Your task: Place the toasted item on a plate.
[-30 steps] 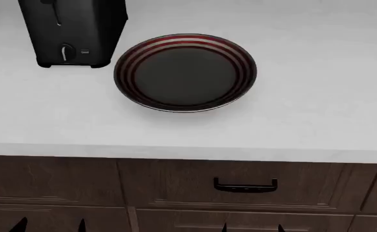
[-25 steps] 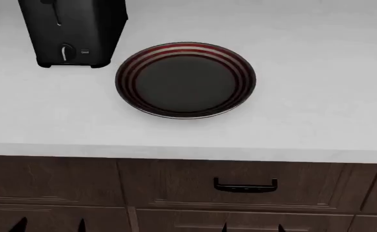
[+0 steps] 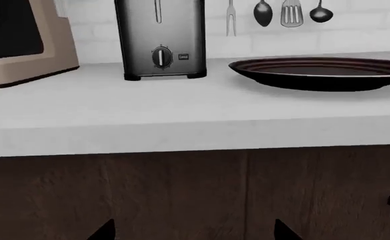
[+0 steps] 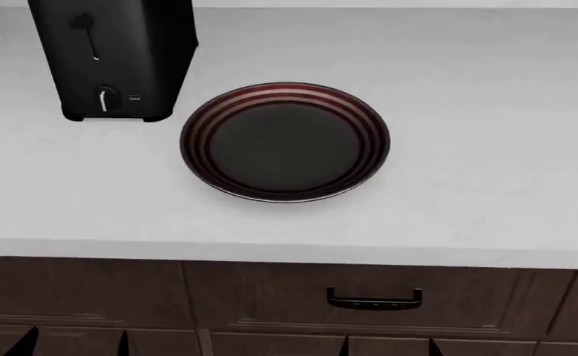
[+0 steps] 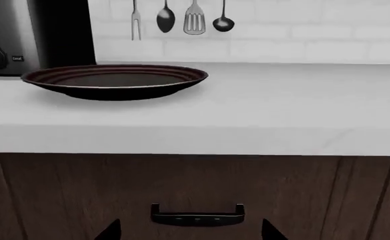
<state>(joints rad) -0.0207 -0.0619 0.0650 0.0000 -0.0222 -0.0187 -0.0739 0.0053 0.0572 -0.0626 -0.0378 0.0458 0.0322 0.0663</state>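
The plate (image 4: 285, 141), round with a dark grey centre and red-and-white striped rim, lies flat on the white counter (image 4: 487, 148). It also shows in the left wrist view (image 3: 322, 72) and the right wrist view (image 5: 114, 80). A black toaster (image 4: 110, 59) stands to the plate's left, apart from it. No slice of bread shows in any view; the toasted item is hidden or out of view. My left gripper (image 3: 195, 232) and right gripper (image 5: 189, 231) are open and empty, low in front of the cabinet, below counter height.
A beige appliance (image 3: 21, 45) stands left of the toaster. Utensils (image 5: 181, 17) hang on the tiled back wall. A drawer handle (image 4: 375, 299) sits on the dark wood cabinet front under the counter edge, straight ahead of my right gripper.
In the head view the plate, toaster and counter edge now sit lower in the picture. The gripper tips have risen slightly at the bottom edge.
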